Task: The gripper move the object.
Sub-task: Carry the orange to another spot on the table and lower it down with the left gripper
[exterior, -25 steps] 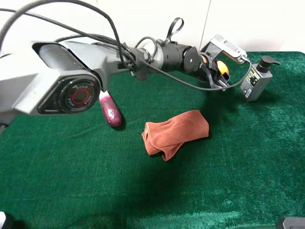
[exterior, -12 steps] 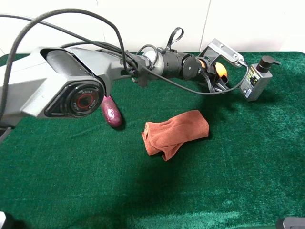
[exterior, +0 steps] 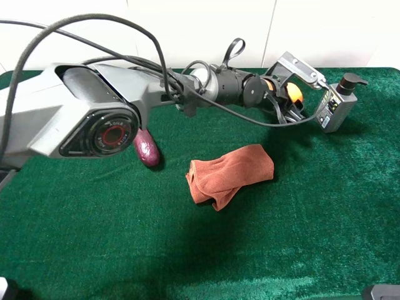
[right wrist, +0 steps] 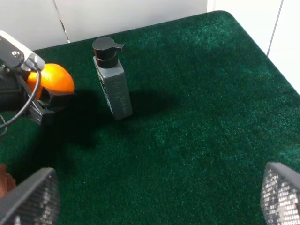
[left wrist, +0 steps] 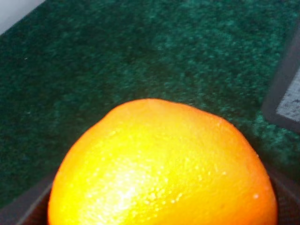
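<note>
The left hand [exterior: 290,100] was clamped on the orange [exterior: 293,94], its black jaws pressing the fruit from either side near the far edge of the green worktop [exterior: 325,219]. In the left wrist view the orange [left wrist: 159,164] filled much of the lower half of the picture, with dark jaw edges at the lower corners. A grey pump bottle [exterior: 338,103] stood upright just beside the held fruit, on its right in the high view. Compared with half a second before, the hand and the orange had shifted slightly toward that bottle, and the arm's big joint had moved a little the same way. The bottle had not moved, nor had the rust-brown cloth [exterior: 230,175] in the middle of the worktop or the purple eggplant [exterior: 147,150] to its left. Whether the orange was clear of the worktop could not be told. The right hand [right wrist: 154,197] hung over the worktop with its fingers [right wrist: 29,199] wide apart, holding nothing.
</note>
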`<state>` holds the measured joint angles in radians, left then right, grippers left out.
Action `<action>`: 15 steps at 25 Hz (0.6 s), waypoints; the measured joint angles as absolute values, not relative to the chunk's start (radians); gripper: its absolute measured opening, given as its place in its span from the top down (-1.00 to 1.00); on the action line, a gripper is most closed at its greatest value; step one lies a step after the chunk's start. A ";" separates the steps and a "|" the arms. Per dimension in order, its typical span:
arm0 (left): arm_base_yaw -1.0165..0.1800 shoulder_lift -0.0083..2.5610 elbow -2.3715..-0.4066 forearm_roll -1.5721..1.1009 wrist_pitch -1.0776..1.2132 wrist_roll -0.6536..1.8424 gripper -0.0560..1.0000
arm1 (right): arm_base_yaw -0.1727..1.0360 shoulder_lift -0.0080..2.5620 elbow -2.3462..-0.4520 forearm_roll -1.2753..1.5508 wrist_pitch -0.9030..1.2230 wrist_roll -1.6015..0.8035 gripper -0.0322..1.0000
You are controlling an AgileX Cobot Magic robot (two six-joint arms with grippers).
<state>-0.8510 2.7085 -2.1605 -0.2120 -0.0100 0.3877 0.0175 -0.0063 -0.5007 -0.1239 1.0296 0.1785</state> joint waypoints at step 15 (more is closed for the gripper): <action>-0.861 2.710 -2.161 -0.212 0.017 0.392 -0.57 | 0.017 -0.006 -0.501 -0.122 1.030 0.179 -0.33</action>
<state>-0.8606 2.7105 -2.1605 -0.2120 0.0168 0.3925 0.0175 -0.0063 -0.5007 -0.1220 1.0296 0.1785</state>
